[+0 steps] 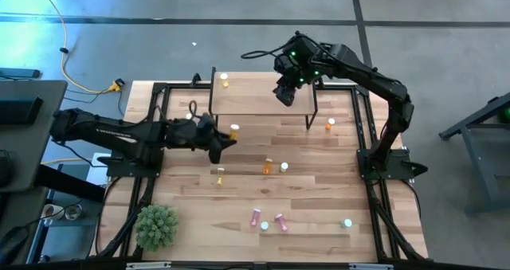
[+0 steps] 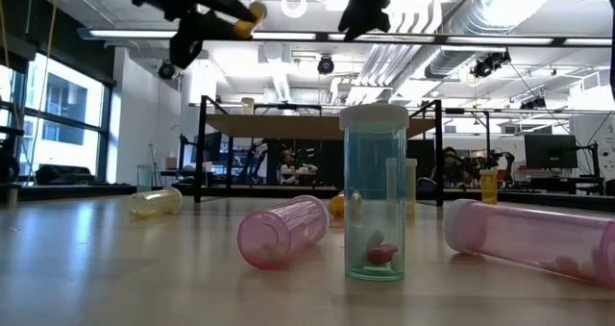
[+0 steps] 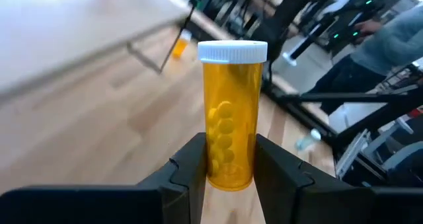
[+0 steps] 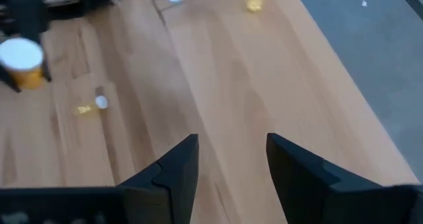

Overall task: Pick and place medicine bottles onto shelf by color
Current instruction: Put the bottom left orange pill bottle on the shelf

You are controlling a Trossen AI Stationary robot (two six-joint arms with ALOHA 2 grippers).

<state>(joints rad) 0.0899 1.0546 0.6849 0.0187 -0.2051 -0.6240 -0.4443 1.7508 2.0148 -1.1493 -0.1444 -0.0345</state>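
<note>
I am holding an orange bottle (image 3: 229,118) in my left tool (image 3: 228,168), the two fingers (image 3: 188,168) pressing its lower sides while its white cap stands clear beyond them. In the high view this tool (image 1: 224,138) is hanging over the bench (image 1: 319,222), just in front of the shelf (image 1: 255,95) and near its left end, with the bottle (image 1: 234,131) at its tip. My right tool (image 4: 231,164) is hovering above the shelf's right part, fingers (image 4: 173,170) parted and nothing between them; below it I am seeing mostly bare light wood. One yellow bottle (image 1: 225,80) is standing on the shelf at its back left. Further out on the bench, an orange bottle (image 1: 331,125) is standing right of the shelf's legs, three small ones (image 1: 267,167) are sitting mid-bench, and two pink bottles (image 1: 280,221) are lying near the front edge with a green bottle (image 1: 347,222) to their right.
</note>
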